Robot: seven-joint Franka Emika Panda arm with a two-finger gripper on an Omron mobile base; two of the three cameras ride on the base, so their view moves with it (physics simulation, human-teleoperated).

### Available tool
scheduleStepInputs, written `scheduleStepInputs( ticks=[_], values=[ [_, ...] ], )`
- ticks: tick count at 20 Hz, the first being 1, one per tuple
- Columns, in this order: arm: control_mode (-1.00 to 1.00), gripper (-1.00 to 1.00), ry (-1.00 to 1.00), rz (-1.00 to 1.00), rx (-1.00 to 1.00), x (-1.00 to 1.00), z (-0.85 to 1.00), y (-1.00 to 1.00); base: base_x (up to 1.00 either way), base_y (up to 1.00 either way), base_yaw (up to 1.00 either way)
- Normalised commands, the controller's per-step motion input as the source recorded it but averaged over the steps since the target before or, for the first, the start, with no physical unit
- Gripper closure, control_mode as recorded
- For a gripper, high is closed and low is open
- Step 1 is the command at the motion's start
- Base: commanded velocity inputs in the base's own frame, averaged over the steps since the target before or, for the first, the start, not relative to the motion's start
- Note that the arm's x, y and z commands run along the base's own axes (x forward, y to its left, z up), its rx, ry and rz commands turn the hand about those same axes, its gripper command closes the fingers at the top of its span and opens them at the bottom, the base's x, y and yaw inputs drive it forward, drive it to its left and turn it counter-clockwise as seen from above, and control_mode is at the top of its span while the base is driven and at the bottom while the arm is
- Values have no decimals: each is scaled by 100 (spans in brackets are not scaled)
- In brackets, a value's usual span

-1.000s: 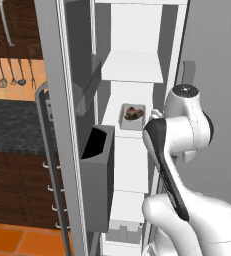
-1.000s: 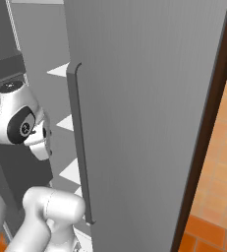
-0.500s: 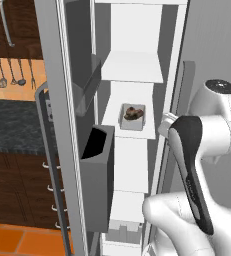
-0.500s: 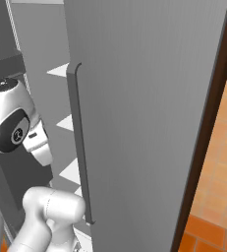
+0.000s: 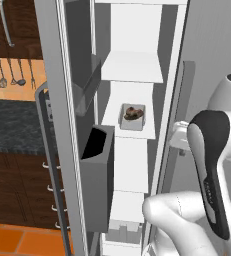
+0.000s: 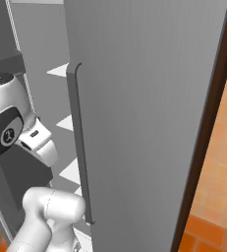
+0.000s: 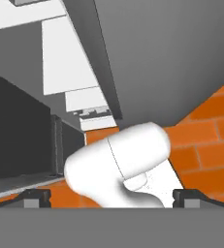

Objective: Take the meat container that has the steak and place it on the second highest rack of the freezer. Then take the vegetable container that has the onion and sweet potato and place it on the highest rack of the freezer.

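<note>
Swung back from the tall white-lined freezer [image 5: 137, 100], the arm's tool [image 7: 111, 197] is spread wide and empty, since the small dark brown steak [image 5: 133, 113] in its white tray [image 5: 132, 120] sits on the second-highest rack.

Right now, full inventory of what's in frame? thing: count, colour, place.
freezer: one, white-lined with white shelves, open ahead of the base.
meat container: one, white tray, on the second shelf from the top seen in the left base view.
steak: one, dark brown, inside that tray.
door bins: two in view, grey, on the open left door, one above the other.
door handle: one, long, grey, on the closed right door in the right base view.
utensils: several, dark, hanging on the wall at left.
counter: one, dark speckled, left, above brown cabinets.
floor: orange tile.
fingers: two dark tips, wide apart, nothing between them, pointing at the floor.
</note>
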Motion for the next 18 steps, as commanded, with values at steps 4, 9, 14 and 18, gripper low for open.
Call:
scheduleStepInputs(
  ticks=[4,9,14,18],
  values=[
    [-100,-100,0,32,-4,-15,21,-4,0,0,0],
    [-100,-100,0,30,-11,-41,9,15,0,0,0],
    [-100,-100,2,25,-6,-7,12,4,0,0,0],
    [-100,-100,0,5,0,0,2,0,0,0,0]
  ],
)
